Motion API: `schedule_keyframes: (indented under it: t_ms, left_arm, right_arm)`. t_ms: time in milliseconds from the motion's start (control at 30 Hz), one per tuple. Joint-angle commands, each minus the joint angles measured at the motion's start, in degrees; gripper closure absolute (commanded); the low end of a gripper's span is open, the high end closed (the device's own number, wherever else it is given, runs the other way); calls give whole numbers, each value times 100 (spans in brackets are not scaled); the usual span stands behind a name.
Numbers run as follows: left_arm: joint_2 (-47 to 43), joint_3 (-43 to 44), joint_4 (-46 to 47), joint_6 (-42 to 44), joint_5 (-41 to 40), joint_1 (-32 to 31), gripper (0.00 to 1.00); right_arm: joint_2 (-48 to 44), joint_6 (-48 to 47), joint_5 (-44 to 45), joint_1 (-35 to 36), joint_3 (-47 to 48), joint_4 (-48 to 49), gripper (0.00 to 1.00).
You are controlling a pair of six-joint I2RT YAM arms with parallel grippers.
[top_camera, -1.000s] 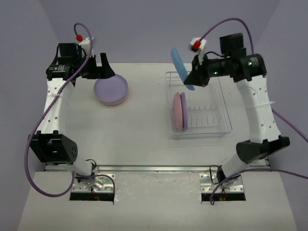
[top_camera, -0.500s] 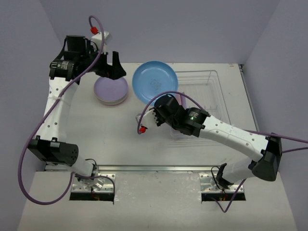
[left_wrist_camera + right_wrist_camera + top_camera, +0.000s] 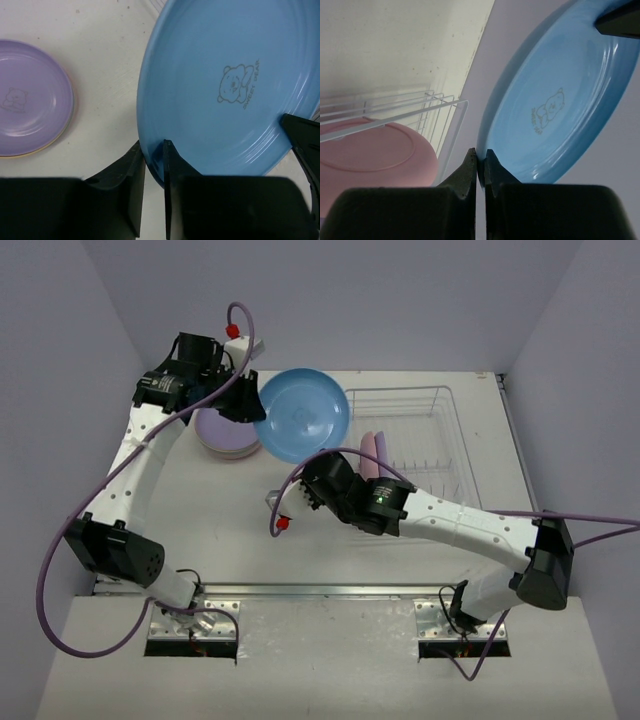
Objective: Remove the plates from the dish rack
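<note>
A blue plate [image 3: 305,412] with a bear print hangs in the air between the two arms, left of the dish rack [image 3: 450,430]. My left gripper [image 3: 255,408] is shut on its left rim [image 3: 154,147]. My right gripper [image 3: 315,462] pinches the near rim from below [image 3: 481,152]. The blue plate [image 3: 225,90] fills the right part of the left wrist view and also fills much of the right wrist view [image 3: 555,115]. A pink plate [image 3: 368,462] and a lilac one stand on edge in the rack. The pink plate [image 3: 370,150] sits behind the rack's wires [image 3: 445,102].
A stack of plates topped by a lilac one [image 3: 222,435] lies flat on the table under the left arm; it shows again in the left wrist view [image 3: 30,97]. Walls close off the back and both sides.
The right arm swung the blue plate from above the rack to the table's middle. The left gripper moved right to the plate and shut on its rim.
</note>
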Motion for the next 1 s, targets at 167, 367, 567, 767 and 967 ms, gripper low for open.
schedule_keyframes:
  t_ms: [167,367,567,767,967]
  left_arm:
    - [95,-86,610,-350,447,269,100]
    - [762,225,870,-805,975,1527,100]
    - [1741,641,955,-1094,275,1940,100]
    - [2453,896,1134,-1251,-552,2044,100]
    - [3199,1282,1117,-1297,-903,2206,100]
  right_arm:
    - [-336,370,388,-94,-245,526,52]
    - [-577,1627,-34,-806,243,-249,6]
    - [-685,4052,-1333,-2371,1319,-2035,1]
    - [-856,5453,-3224,-4013,1460,-3121,1]
    - [-642,6278,-5344,-5644,1539,-3844,1]
